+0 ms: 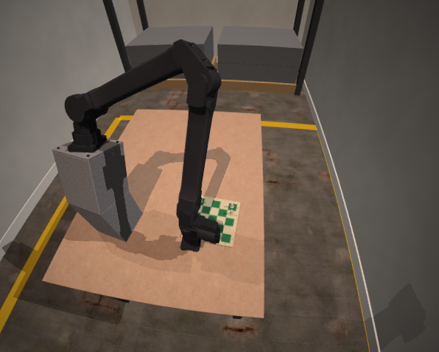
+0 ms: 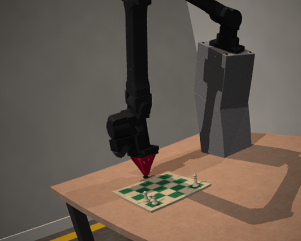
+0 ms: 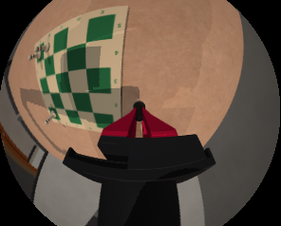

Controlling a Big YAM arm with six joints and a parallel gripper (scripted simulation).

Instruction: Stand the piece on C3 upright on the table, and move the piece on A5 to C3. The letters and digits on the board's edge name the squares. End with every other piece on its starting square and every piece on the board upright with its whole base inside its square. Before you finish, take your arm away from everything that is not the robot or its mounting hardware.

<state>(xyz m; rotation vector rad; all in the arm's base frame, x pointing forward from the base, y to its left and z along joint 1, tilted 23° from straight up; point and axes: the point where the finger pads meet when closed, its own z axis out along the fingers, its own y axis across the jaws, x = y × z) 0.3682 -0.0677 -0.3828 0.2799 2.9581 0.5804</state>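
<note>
My gripper [image 2: 146, 175] has red fingers and is shut on a small dark chess piece [image 2: 146, 177]. It holds the piece at the table surface, just off the far edge of the green and cream chessboard [image 2: 161, 189]. In the wrist view the piece's dark tip [image 3: 139, 107] shows between the fingertips over bare table, with the board [image 3: 83, 69] to the left. Three white pieces stand upright on the board: a tall one [image 2: 195, 180] at the right corner and two short ones [image 2: 145, 196] [image 2: 155, 199] near the front edge. Whether the dark piece's base touches the table is hidden.
The arm's grey pedestal [image 2: 224, 99] stands at the back of the table. The table's left edge [image 2: 59, 189] is close to the board. In the overhead view the arm's wrist [image 1: 199, 230] covers part of the board [image 1: 222, 219].
</note>
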